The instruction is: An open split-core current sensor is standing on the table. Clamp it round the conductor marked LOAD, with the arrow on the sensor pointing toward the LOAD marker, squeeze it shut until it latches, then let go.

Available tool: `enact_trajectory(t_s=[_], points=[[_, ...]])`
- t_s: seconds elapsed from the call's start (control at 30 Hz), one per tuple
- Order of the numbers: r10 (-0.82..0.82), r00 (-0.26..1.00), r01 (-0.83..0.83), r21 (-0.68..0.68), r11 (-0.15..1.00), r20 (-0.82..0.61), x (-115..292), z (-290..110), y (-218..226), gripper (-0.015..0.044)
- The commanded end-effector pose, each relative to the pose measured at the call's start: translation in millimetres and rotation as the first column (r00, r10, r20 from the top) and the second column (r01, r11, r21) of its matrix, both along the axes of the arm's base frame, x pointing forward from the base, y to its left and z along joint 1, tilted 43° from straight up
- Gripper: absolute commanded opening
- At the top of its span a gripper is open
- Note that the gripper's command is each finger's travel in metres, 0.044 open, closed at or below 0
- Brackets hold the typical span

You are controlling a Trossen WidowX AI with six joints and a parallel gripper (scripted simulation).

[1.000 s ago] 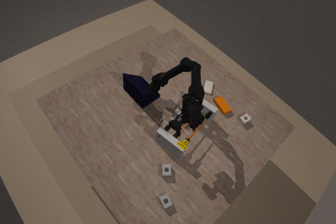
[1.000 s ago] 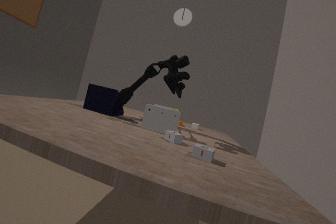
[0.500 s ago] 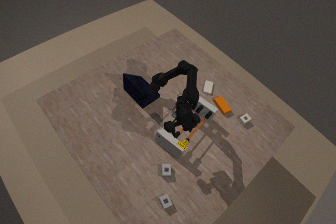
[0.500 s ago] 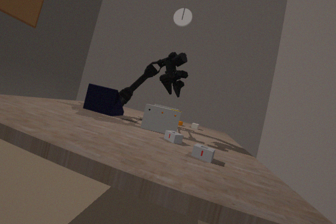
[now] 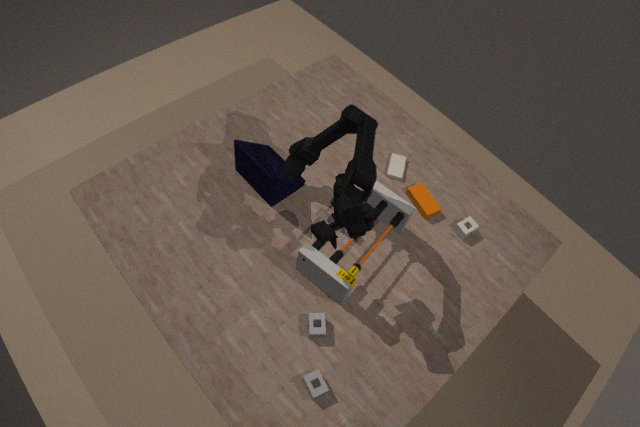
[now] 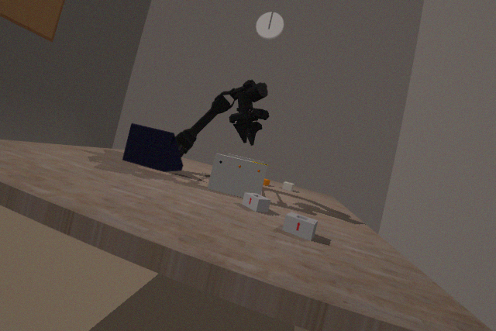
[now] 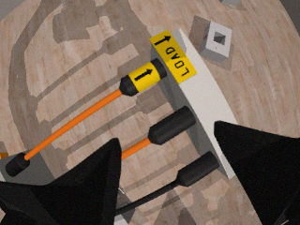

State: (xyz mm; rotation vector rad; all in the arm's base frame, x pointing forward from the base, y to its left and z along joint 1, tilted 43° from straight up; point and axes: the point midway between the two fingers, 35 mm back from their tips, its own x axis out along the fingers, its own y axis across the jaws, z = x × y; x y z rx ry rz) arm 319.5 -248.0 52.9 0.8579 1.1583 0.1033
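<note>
Wrist view alone reads LOAD marker; pincer parted, grasping nothing

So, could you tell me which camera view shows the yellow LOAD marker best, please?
The wrist view: the LOAD marker fills enough of the frame to read its lettering and arrow. The top view shows it only as a small yellow patch, unreadable. The exterior view shows at most a thin yellow edge atop the grey block.

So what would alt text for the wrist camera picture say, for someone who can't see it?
Looking down between the two dark fingers of the robot's open, empty hand at three parallel conductors: two orange, one black. The farthest orange one ends at a yellow LOAD label on a grey block; two small white sensors stand beyond on the wooden table.
</note>
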Motion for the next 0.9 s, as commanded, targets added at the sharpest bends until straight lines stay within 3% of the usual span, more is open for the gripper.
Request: enact_trajectory(t_s=[0.0, 0.4, 0.87], points=[[0.100, 0.994, -0.099, -0.011, 0.995, 0.050, -28, 14, 37, 0.0292], [0.353, 0.917, -0.350, -0.048, 0.935, 0.188, -116, 20, 152, 0.0292], [0.356, 0.915, -0.353, -0.050, 0.934, 0.189, -114, 14, 159, 0.0292]])
